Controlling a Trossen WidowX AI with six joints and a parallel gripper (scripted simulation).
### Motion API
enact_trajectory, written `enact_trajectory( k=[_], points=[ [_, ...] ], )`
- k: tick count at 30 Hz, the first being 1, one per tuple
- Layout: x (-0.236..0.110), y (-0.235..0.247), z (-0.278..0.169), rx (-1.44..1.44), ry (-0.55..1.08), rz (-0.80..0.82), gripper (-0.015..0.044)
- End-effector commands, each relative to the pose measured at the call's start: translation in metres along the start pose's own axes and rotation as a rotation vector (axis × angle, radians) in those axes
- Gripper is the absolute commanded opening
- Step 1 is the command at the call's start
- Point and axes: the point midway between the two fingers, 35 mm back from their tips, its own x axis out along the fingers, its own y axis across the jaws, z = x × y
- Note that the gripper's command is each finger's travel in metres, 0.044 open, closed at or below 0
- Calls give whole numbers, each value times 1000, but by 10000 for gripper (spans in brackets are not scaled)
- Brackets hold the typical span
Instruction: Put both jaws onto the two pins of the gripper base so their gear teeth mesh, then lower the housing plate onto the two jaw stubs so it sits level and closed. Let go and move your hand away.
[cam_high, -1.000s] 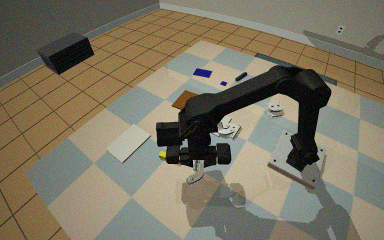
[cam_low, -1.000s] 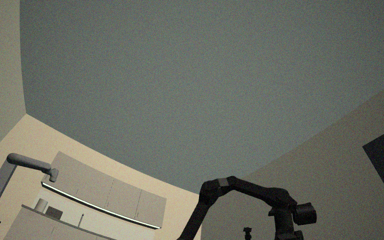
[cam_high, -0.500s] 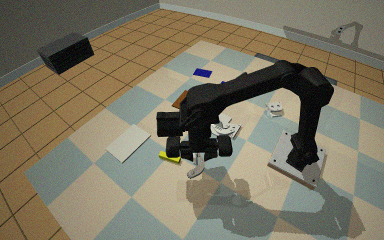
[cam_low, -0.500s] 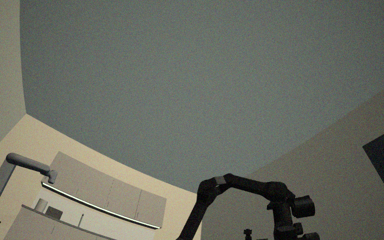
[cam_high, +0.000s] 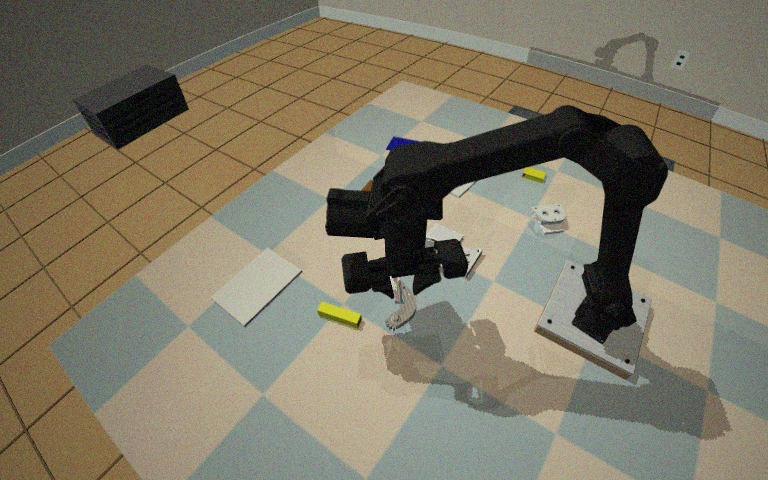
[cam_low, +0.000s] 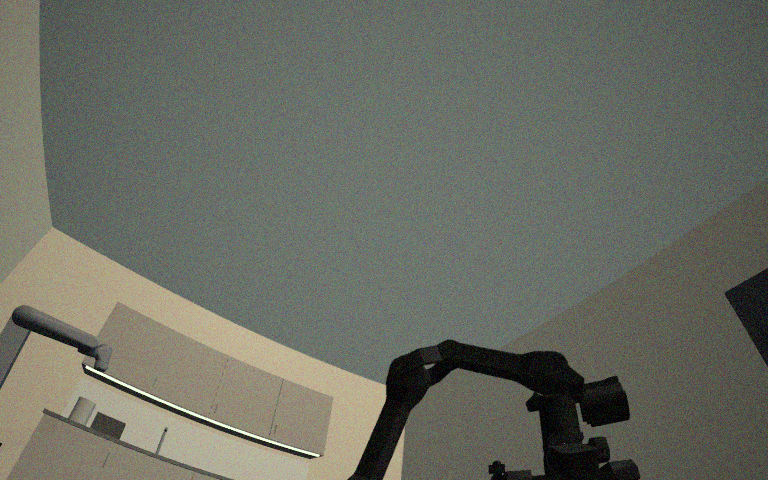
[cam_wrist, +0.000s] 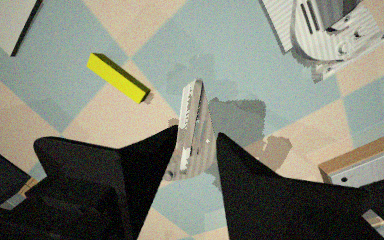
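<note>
My gripper (cam_high: 403, 287) (cam_wrist: 198, 133) is shut on a white curved jaw (cam_high: 405, 311) (cam_wrist: 202, 155). The jaw hangs down from the fingertips above the mat, edge-on in the wrist view. The white gripper base (cam_high: 475, 261) (cam_wrist: 371, 31) lies behind the gripper in the top view and at the upper right in the wrist view. A white curved, slotted part (cam_wrist: 306, 24) shows at the base; its seating on a pin is not clear. A white part with two holes (cam_high: 550, 213), seemingly the housing plate, lies farther right, apart from the base. The pins and gear teeth are mostly hidden.
A yellow block (cam_high: 339, 314) (cam_wrist: 117, 77) and a large white panel (cam_high: 257, 287) lie to the left. Another yellow block (cam_high: 534, 174) and a blue panel (cam_high: 400, 143) lie behind the arm. The arm's mounting plate (cam_high: 557, 325) is at the right.
</note>
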Motion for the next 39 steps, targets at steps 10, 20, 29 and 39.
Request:
enact_trajectory(
  k=[10, 20, 29, 39],
  points=[
    [0, -22, 37, -142, -4, -2, 134],
    [-1, -42, 64, -253, -6, -5, 134],
    [-1, -62, 86, -354, -8, -7, 134],
    [-1, -86, 108, -469, -9, -10, 134]
  ],
)
